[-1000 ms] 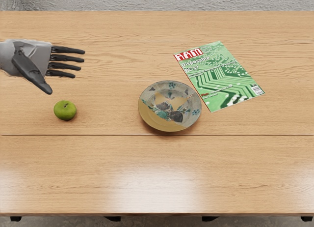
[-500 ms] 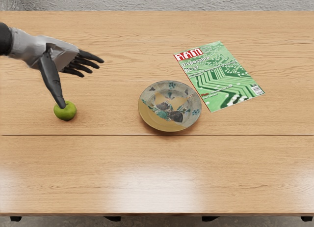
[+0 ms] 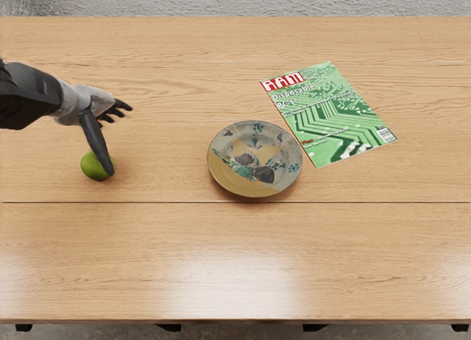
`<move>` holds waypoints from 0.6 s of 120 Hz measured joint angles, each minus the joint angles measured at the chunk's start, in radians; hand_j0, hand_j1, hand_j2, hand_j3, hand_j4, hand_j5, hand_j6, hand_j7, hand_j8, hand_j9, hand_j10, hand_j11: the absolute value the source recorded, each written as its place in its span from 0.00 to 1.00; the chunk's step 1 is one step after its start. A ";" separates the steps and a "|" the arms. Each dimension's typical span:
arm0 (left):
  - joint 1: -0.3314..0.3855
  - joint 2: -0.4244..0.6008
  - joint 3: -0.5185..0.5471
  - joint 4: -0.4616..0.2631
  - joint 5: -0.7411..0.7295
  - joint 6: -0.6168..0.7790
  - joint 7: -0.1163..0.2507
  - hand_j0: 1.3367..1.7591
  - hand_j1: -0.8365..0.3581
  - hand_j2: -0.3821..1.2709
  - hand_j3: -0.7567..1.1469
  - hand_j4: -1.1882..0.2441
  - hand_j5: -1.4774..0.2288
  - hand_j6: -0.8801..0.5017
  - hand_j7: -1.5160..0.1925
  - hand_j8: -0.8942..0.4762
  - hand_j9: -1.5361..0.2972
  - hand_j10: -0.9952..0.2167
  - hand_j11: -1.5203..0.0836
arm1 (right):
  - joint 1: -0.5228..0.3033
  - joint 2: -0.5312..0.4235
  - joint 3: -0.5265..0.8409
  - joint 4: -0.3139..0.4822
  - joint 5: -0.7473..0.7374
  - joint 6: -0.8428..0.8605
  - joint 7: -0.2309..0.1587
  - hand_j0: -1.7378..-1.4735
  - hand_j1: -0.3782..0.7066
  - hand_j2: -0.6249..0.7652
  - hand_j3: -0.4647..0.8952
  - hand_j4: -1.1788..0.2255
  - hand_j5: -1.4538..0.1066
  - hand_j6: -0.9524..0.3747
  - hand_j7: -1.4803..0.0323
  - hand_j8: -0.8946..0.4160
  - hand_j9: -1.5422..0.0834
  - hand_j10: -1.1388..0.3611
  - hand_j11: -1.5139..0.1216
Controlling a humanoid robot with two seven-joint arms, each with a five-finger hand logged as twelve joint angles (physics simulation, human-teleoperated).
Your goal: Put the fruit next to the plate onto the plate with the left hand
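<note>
My left hand is out over the left side of the wooden table, the arm coming in dark-sleeved from the left edge. The hand is wide open and holds nothing: the black fingers point off to the right, spread and only loosely bent, up above the fruit. My thumb hangs straight down, and its tip crosses the right side of the green apple. Whether the thumb actually presses on the skin, I can't tell from here. The apple sits on the bare wood, well to the left of the plate, not on it. The plate is a patterned dish near the middle of the table. Just beside its right rim lies a green magazine, flat and turned at an angle.
</note>
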 joint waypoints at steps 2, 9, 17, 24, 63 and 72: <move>0.001 -0.006 0.008 0.000 0.006 0.026 0.000 0.76 0.99 0.23 0.40 0.83 0.86 0.63 0.88 0.65 0.84 0.82 0.95 | 0.000 0.000 0.000 0.000 0.000 0.000 0.000 0.30 0.05 0.45 0.34 0.83 0.92 0.70 0.96 0.67 0.93 0.75 0.91; 0.004 -0.010 0.032 -0.001 0.026 0.100 0.000 0.76 0.99 0.23 0.40 0.82 0.86 0.63 0.88 0.65 0.83 0.81 0.94 | 0.000 0.000 0.000 0.000 0.000 0.000 0.000 0.30 0.05 0.45 0.34 0.83 0.92 0.70 0.96 0.67 0.93 0.75 0.91; 0.032 -0.032 0.058 -0.002 0.068 0.175 0.000 0.76 0.98 0.23 0.40 0.82 0.86 0.63 0.88 0.64 0.83 0.81 0.94 | 0.000 0.000 0.000 0.000 0.000 0.000 0.000 0.30 0.05 0.45 0.34 0.83 0.92 0.70 0.96 0.67 0.93 0.75 0.91; 0.035 -0.032 0.081 -0.004 0.090 0.214 0.000 0.76 0.98 0.23 0.40 0.82 0.85 0.62 0.88 0.64 0.83 0.81 0.94 | 0.000 0.000 0.000 0.000 0.000 0.000 0.000 0.30 0.05 0.45 0.34 0.83 0.92 0.70 0.96 0.67 0.93 0.75 0.91; 0.025 -0.032 0.191 -0.117 0.131 0.353 0.000 0.76 0.94 0.24 0.40 0.79 0.83 0.60 0.85 0.61 0.80 0.78 0.91 | 0.000 0.000 0.000 0.000 0.000 0.000 0.000 0.30 0.05 0.45 0.34 0.83 0.92 0.70 0.96 0.67 0.93 0.75 0.91; 0.028 -0.035 0.197 -0.123 0.142 0.393 0.000 0.76 0.94 0.24 0.40 0.79 0.82 0.59 0.84 0.61 0.80 0.77 0.90 | 0.000 0.000 0.001 0.000 0.000 0.000 0.000 0.30 0.05 0.45 0.34 0.83 0.92 0.70 0.96 0.67 0.93 0.75 0.91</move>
